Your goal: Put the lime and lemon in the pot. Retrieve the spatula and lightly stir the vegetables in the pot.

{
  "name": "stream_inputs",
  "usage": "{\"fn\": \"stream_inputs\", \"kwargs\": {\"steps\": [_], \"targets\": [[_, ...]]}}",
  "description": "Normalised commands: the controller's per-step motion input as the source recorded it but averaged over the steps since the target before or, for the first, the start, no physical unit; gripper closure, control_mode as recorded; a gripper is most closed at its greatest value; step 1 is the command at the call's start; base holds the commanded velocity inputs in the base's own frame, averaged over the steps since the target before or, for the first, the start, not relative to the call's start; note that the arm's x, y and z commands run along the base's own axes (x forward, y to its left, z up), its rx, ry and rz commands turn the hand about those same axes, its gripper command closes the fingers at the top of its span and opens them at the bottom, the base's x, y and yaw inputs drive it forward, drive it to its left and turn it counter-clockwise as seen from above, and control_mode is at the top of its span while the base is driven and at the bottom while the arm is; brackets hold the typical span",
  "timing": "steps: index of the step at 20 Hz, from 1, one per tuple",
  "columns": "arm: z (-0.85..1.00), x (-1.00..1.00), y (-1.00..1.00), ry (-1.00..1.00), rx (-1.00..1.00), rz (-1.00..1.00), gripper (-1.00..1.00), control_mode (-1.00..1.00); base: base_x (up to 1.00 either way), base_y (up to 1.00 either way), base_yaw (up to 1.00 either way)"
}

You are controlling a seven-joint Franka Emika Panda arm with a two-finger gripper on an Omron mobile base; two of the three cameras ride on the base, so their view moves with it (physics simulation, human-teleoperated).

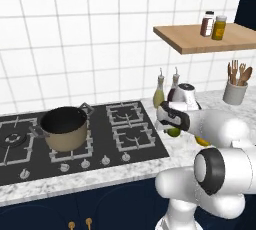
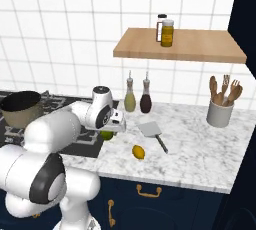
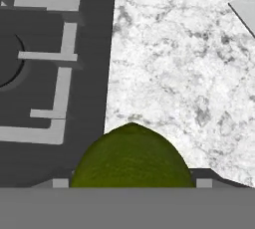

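You have the pot [image 1: 64, 129] sitting on the left part of the stove [image 1: 135, 139], tan-gold outside, dark inside and along the rim, with nothing visible in it. It stands well apart from everything else you need.

The spatula [image 2: 152, 134] lies flat on the marble counter [image 2: 200, 149], pale grey blade toward the wall, slim handle pointing toward the counter's front edge. The lemon [image 2: 138, 152] rests on the counter near the handle's end, bright yellow and slightly oval, closer to the front edge.

The lime [image 3: 132, 158] is dull green with a small nub at its top. In the hand view it sits right at the bottom, between the two finger tips; in the right base view you see it up in the air just beside the stove's right edge, directly under the hand.

Your gripper [image 2: 111, 132] is holding the lime up above the counter, the fingers spread about as wide as the fruit.

Behind, against the white tiled wall, two bottles [image 2: 137, 96] stand side by side. A crock of wooden utensils [image 2: 221, 105] stands at the far right of the counter. A wooden shelf [image 2: 200, 46] above carries two jars [image 2: 165, 30].
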Motion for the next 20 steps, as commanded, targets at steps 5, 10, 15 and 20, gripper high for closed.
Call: {"fn": "stream_inputs", "kwargs": {"steps": [5,10,15,20], "targets": [[1.00,-0.67,0.37,-0.01,0.06,0.16,1.00,-1.00,0.00,0.00,0.00],[0.95,-0.63,0.29,-0.03,0.00,0.16,1.00,-1.00,0.00,0.00,0.00],[0.82,-0.56,0.00,0.03,-0.03,0.01,1.00,-1.00,0.00,0.00,0.00],[0.37,-0.24,0.00,0.00,0.00,0.00,1.00,-1.00,0.00,0.00,0.00]]}}
